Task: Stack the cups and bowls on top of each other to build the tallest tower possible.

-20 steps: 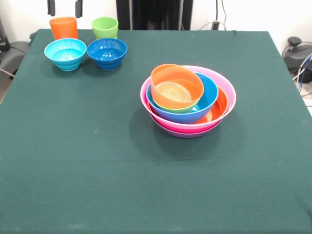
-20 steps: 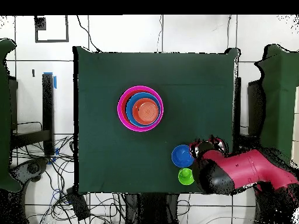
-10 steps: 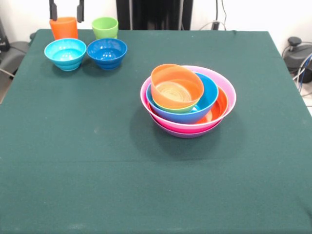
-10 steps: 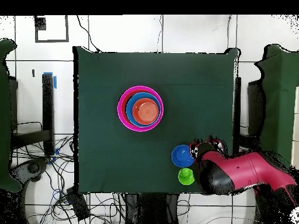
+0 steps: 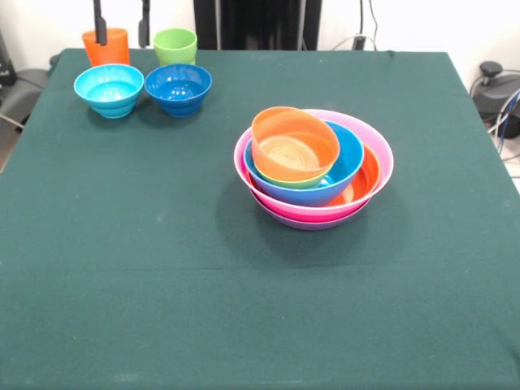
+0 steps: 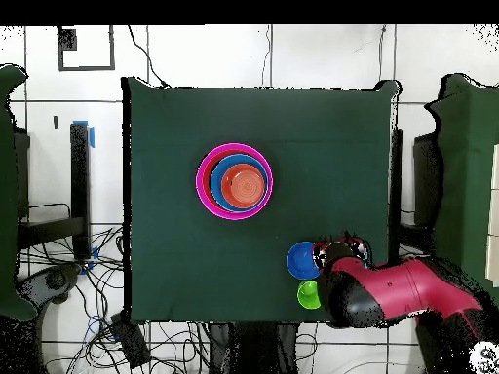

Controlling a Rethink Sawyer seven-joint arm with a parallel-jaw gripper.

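Note:
In the front view my gripper hangs open at the far left corner. One fingertip is in front of the orange cup; the other is between it and the lime green cup. The light blue small bowl and dark blue small bowl stand just in front of the cups. The tower stands mid-table: purple and pink bowls as base, then orange, blue, lime green and a tilted small orange bowl. In the overhead view the tower, dark blue bowl and green cup show; the arm hides the rest.
The dark green table cloth covers the whole table. Cables and grey gear lie beyond the table's right edge in the front view. The robot's black pedestal stands behind the far edge.
The gripper's fingers have come lower and shifted right in the front view, now around the orange cup's right side. The cups, bowls and tower have not moved.

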